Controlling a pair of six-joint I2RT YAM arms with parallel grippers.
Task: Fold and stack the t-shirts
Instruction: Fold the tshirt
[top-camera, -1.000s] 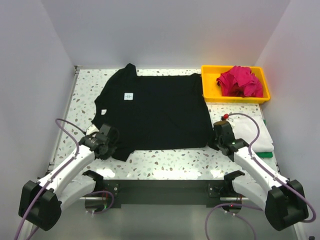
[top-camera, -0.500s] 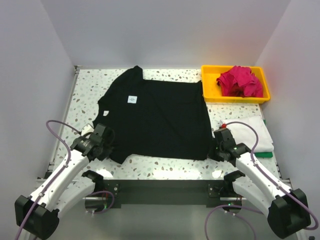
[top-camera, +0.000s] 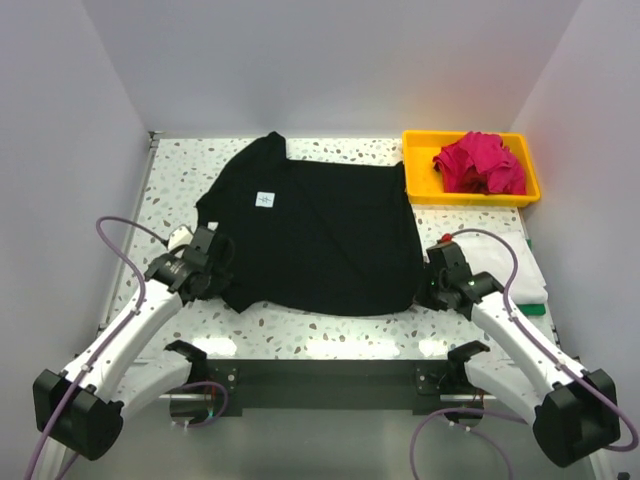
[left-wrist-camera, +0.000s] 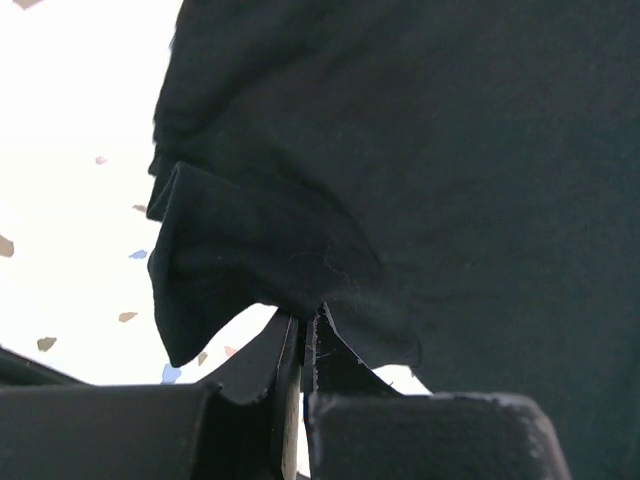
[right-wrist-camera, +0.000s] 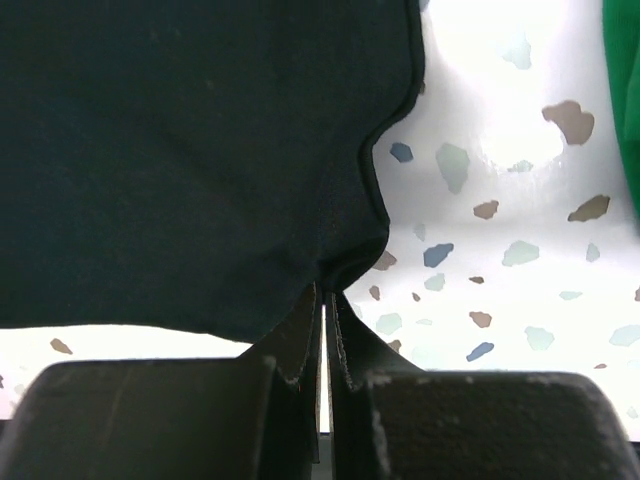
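Left gripper (left-wrist-camera: 302, 330) and right gripper (right-wrist-camera: 322, 300) pinched tight on near corners of black t-shirt (top-camera: 320, 230), at near edge of table (top-camera: 330, 328). Looks like spreading step; next fold needs matched lifting.

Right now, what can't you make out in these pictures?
Top view: the print on the black shirt's white label is too small.
Top view: the green shirt is a sliver under the white shirt.
Wrist views: the frame edges cut off most of the black shirt.

Left gripper (left-wrist-camera: 301, 345) pinched on bunched black t-shirt (left-wrist-camera: 420, 180) hem (speckled table (left-wrist-camera: 70, 230) beneath).
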